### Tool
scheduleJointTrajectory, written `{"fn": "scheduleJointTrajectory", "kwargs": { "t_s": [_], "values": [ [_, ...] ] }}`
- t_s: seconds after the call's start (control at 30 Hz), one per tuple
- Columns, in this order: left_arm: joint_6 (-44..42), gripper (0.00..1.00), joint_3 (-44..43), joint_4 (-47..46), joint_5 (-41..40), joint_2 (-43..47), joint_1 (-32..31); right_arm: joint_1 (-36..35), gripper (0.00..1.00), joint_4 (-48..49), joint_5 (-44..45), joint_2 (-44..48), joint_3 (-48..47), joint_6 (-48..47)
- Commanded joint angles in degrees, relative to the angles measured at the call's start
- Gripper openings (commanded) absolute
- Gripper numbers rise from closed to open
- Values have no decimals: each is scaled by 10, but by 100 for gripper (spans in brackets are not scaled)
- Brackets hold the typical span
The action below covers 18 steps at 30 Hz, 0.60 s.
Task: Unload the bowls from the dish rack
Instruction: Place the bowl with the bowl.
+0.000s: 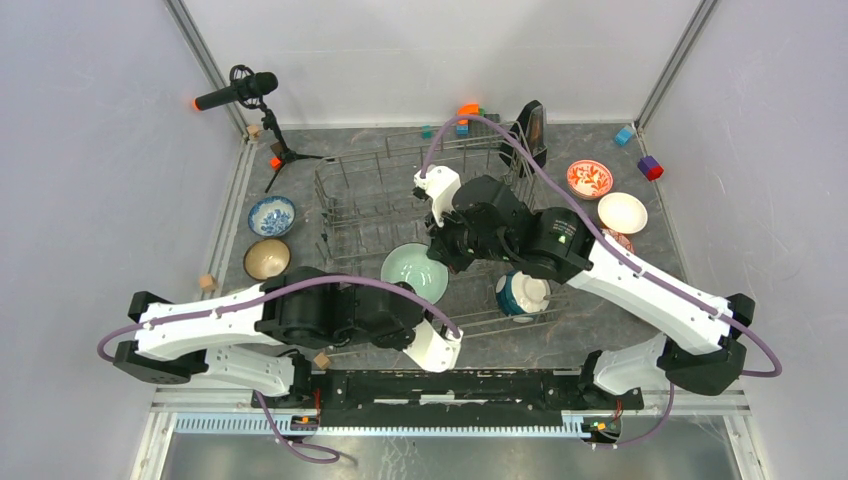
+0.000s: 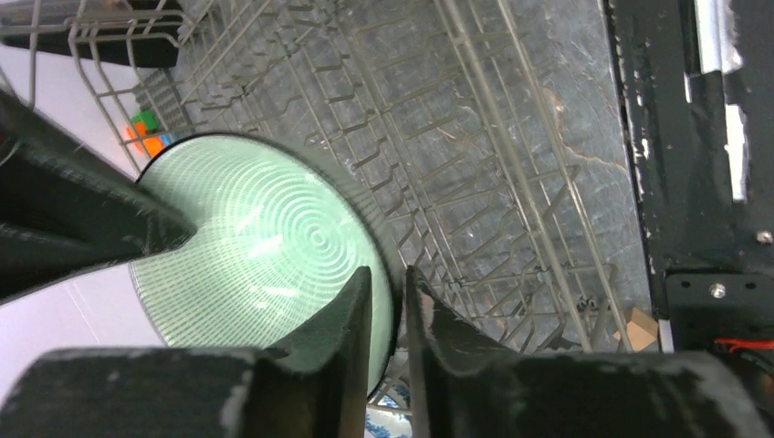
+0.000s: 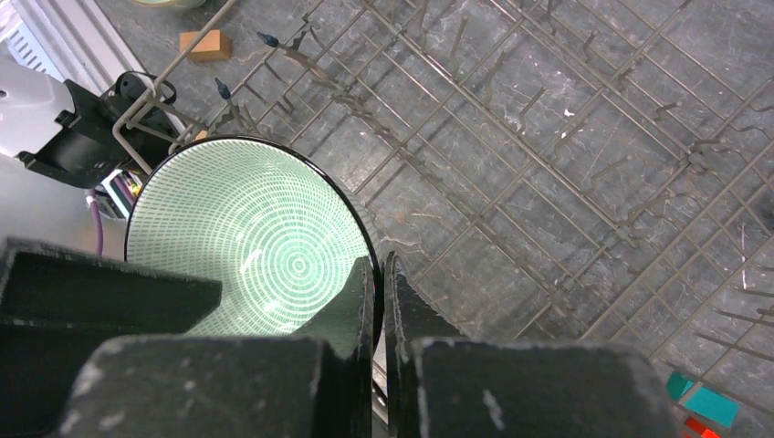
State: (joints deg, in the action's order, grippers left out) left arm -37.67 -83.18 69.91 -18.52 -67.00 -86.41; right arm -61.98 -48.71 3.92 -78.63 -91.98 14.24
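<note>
The mint green bowl [image 1: 415,272] is held tilted over the near part of the grey wire dish rack [image 1: 372,190]. My right gripper [image 1: 445,252] is shut on its far rim; the wrist view shows the fingers [image 3: 379,274] clamped on the bowl [image 3: 246,228]. My left gripper [image 1: 405,300] is slightly open around the near rim, its fingers [image 2: 388,292] either side of the bowl [image 2: 265,246]. A teal bowl with a white base [image 1: 522,293] stands in the rack's near right corner. The rack's tines show below [image 2: 475,137] [image 3: 548,137].
A blue-white bowl [image 1: 271,215] and a tan bowl [image 1: 266,259] sit left of the rack. A red-floral bowl [image 1: 589,179], a white bowl [image 1: 622,212] and a partly hidden bowl [image 1: 618,240] sit to the right. A microphone on a tripod [image 1: 240,92] stands far left. Small blocks [image 1: 650,168] are scattered.
</note>
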Motion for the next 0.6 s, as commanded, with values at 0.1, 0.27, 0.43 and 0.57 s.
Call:
{"fn": "scheduleJointTrajectory", "kwargs": {
  "t_s": [0.1,0.27,0.43,0.57],
  "values": [
    [67,61,3,-42,-76,36,-1,-3,0,27,9,29,12,-3],
    [124,100,-16,-69,-117,57,-1,0,0,38,46,41,8,-2],
    [226,100,-42,-107,-197,78,0,18,0,65,85,72,40,-5],
    [326,100,-1,-172,-200,107,0,42,0,94,87,99,87,-1]
  ]
}}
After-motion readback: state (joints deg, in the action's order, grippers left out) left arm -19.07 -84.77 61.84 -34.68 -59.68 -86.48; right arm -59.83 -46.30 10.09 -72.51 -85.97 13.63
